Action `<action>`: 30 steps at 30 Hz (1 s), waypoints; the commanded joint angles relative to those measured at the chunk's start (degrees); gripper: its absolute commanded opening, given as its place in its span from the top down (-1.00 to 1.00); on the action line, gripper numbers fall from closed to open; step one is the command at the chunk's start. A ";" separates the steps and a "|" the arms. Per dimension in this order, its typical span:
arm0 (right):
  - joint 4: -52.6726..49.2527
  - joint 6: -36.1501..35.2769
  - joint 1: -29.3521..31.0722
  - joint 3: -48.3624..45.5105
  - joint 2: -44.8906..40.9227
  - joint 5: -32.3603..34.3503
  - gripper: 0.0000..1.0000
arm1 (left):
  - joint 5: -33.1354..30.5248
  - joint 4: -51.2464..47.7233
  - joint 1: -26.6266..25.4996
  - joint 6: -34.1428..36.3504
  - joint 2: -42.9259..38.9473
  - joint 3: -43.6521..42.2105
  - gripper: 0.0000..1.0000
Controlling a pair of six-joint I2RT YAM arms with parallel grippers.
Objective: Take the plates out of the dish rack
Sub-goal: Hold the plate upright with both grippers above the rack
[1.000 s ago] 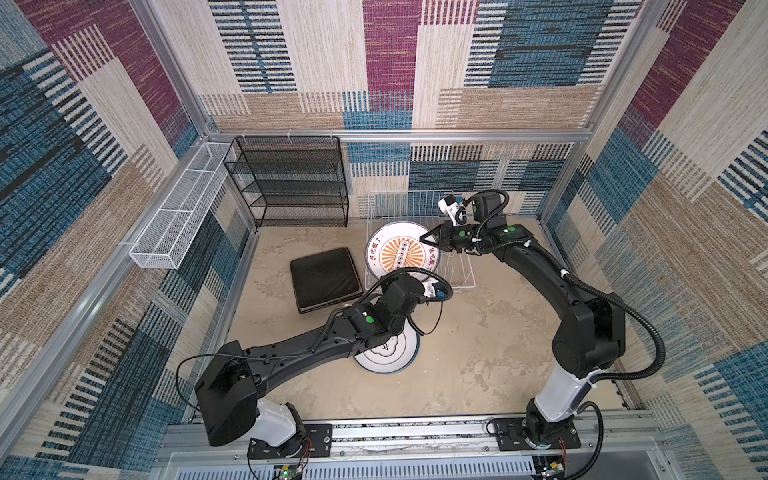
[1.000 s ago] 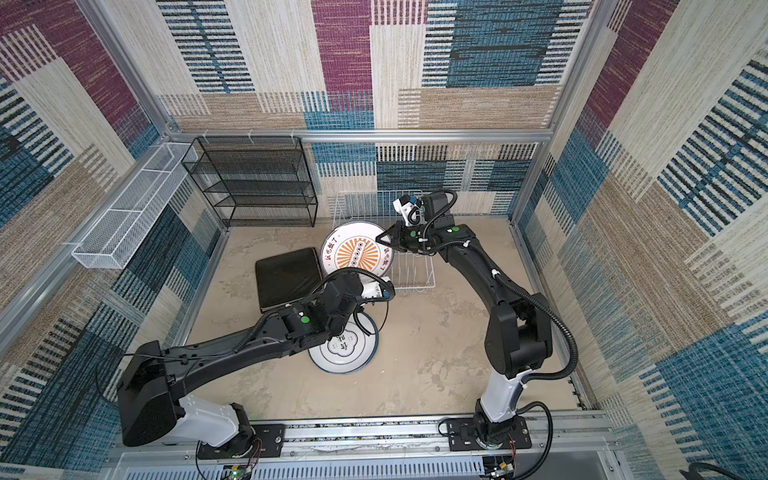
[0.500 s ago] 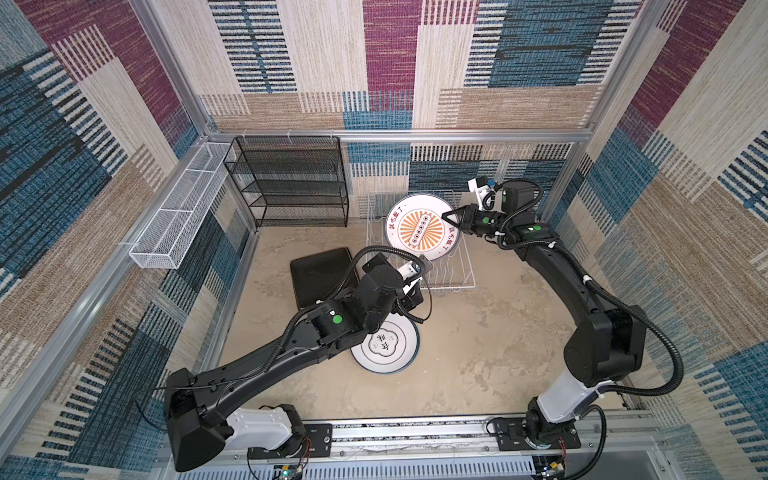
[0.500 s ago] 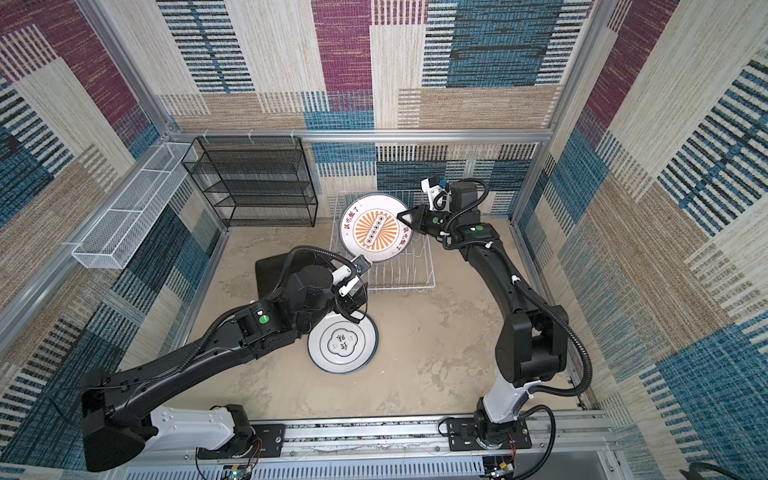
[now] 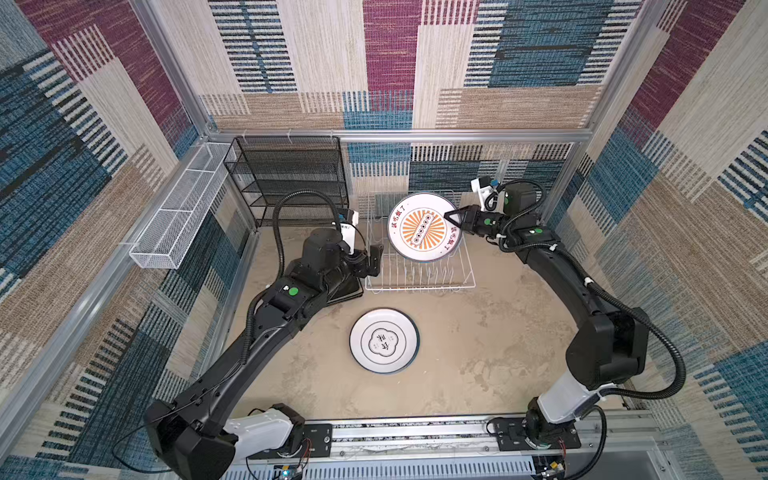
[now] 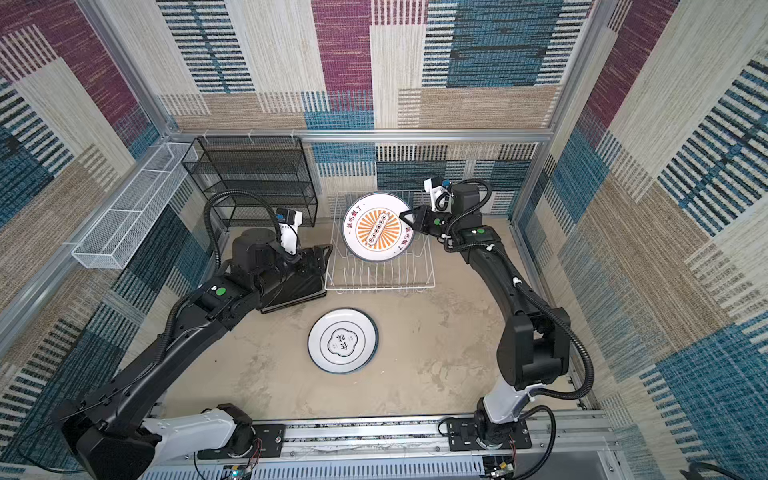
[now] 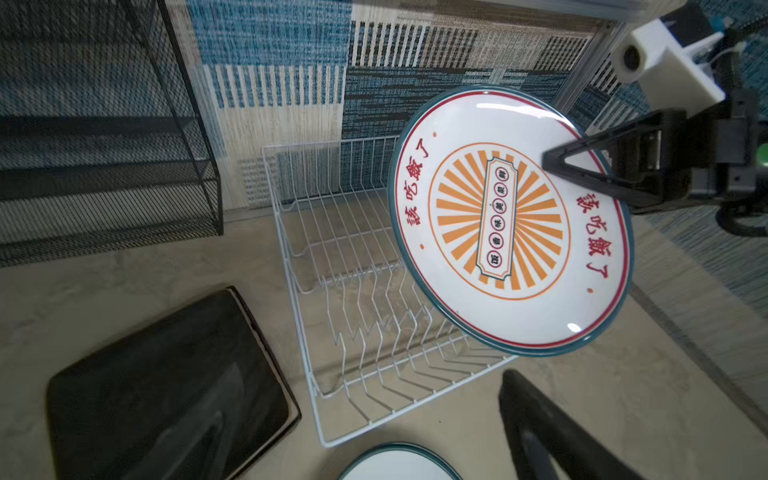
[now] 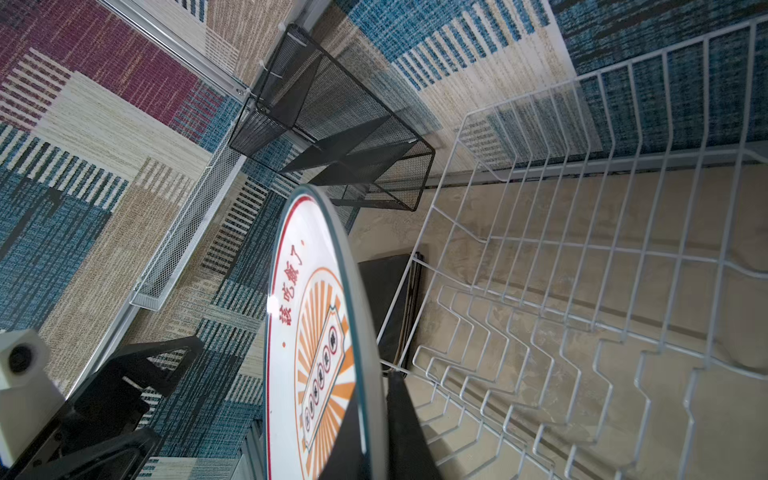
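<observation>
My right gripper [image 5: 451, 217] [image 6: 405, 216] is shut on the rim of a round white plate [image 5: 424, 232] [image 6: 376, 228] with an orange sunburst and red characters. It holds the plate on edge, tilted, over the white wire dish rack [image 5: 419, 284] [image 6: 379, 284]. The rack's prongs [image 7: 374, 332] stand bare. In the right wrist view the fingers [image 8: 399, 419] pinch the plate's edge [image 8: 357, 332]. My left gripper [image 5: 376, 259] [image 6: 322, 257] is open and holds nothing, at the rack's left side above a black square plate [image 6: 299, 286] [image 7: 166, 395]. Another round plate [image 5: 384, 340] lies on the table.
A black mesh shelf unit [image 5: 291, 178] stands at the back left. A long white mesh basket [image 5: 178, 216] hangs on the left wall. Patterned walls close in three sides, and the rack sits close to the back wall.
The left gripper opened, left the round plate on the table and drew back toward the rack's left side. The right gripper raised the sunburst plate up from the rack.
</observation>
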 commanded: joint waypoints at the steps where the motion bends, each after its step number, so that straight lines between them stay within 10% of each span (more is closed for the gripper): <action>1: 3.46 -0.42 0.04 -0.21 -0.36 -1.55 1.00 | 11.96 -0.48 4.12 -13.47 1.41 0.00 -0.98; 30: 2.03 -0.30 0.04 -2.22 1.14 -8.38 1.00 | 39.48 26.53 11.72 -35.97 16.21 -4.48 -0.75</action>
